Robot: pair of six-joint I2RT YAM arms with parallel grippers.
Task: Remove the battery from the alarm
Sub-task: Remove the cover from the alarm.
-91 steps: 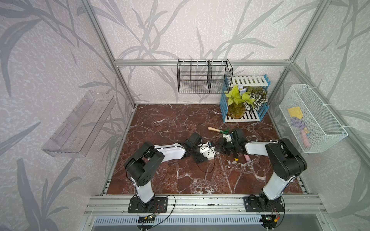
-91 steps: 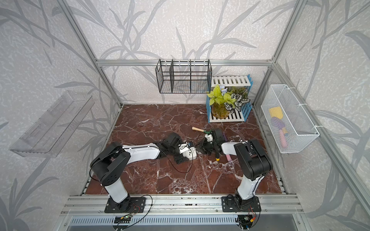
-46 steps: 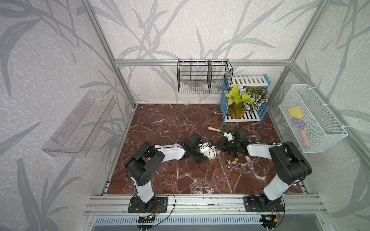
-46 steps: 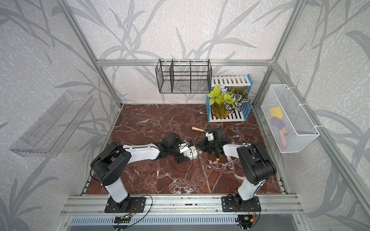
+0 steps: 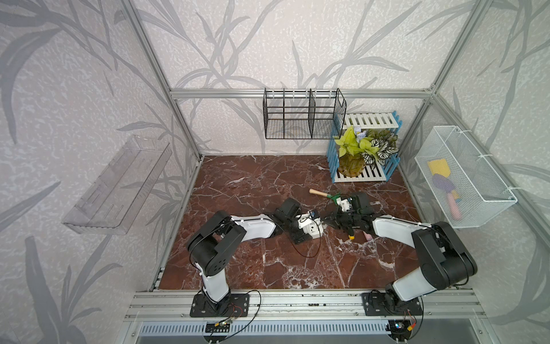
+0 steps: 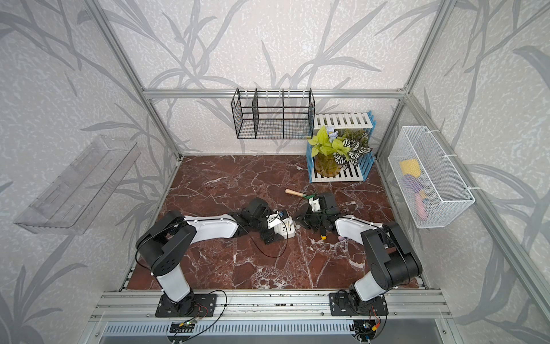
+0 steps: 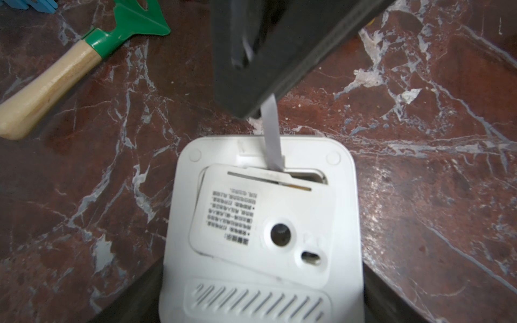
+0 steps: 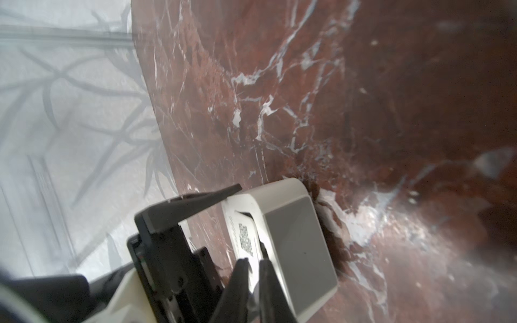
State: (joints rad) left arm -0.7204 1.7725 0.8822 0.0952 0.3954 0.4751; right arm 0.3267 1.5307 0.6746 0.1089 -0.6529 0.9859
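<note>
Bracing the alarm (image 7: 263, 223) back-up at the middle of the tabletop (image 5: 268, 268), well clear of every edge: left gripper (image 5: 308, 227) spread wide, clamping its sides so it can't slide; right gripper (image 8: 253, 268) nearly closed, apparently pinching a pale strip (image 7: 271, 131) tucked under the skewed cover plate (image 7: 293, 212), likely to lift it. No battery visible; presumably beneath. Cover's printed label (image 7: 233, 215) blurred, unreadable; no brand seen.

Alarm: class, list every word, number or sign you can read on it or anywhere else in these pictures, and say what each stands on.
Alarm, back cover: rows of small dark print, upside down here, too blurred to read.
Cover in the right wrist view: the same print, too small and blurred to read.
Both top views: no text large enough to read.
</note>
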